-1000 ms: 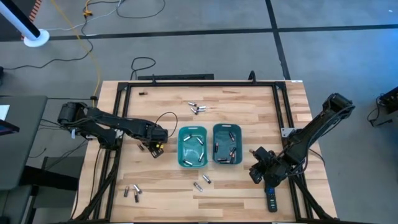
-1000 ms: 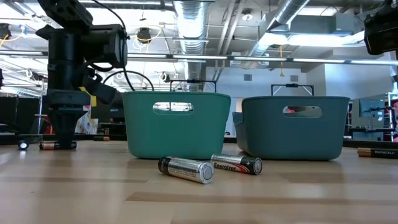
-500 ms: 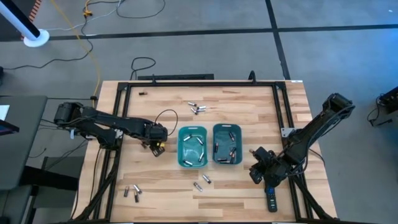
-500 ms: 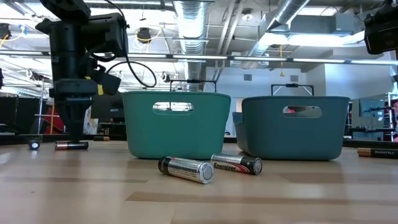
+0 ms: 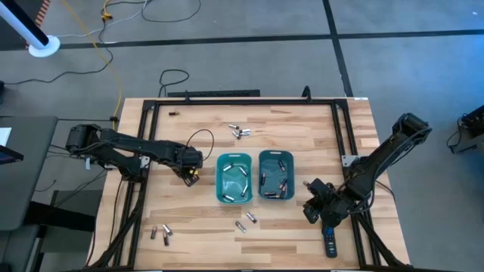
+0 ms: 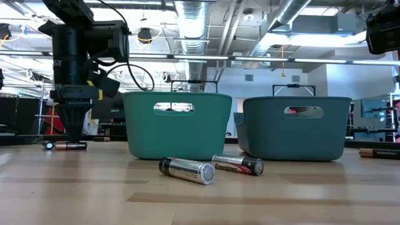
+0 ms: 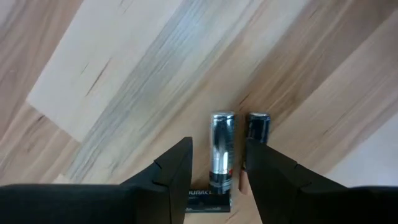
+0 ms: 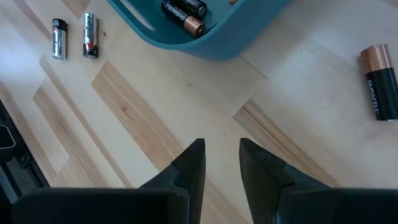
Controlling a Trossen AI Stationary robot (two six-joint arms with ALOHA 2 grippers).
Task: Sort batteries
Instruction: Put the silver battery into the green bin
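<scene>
Batteries lie scattered on the wooden table and in two teal bins (image 5: 234, 178) (image 5: 276, 174). My left gripper (image 5: 187, 175) hovers open, pointing down, just left of the left bin. A silvery battery (image 7: 221, 149) lies on the wood between its fingertips, with a dark battery (image 7: 258, 127) beside it and a third (image 7: 208, 200) crosswise under the fingers. In the low view its fingertips (image 6: 72, 134) end just above a battery (image 6: 70, 145). My right gripper (image 8: 222, 162) waits open and empty to the right of the right bin (image 5: 311, 200).
Loose batteries lie at the far middle (image 5: 239, 131), near the front (image 5: 246, 221) and at the front left (image 5: 159, 233). A dark battery (image 8: 379, 81) lies near my right gripper. A black remote control (image 5: 330, 243) sits at the front right. A black frame (image 5: 227, 100) edges the table.
My left gripper has gone a little toward the table's far edge and risen slightly, staying open. In the low view the battery under it and a round-ended one beside it have slid a little toward the bins.
</scene>
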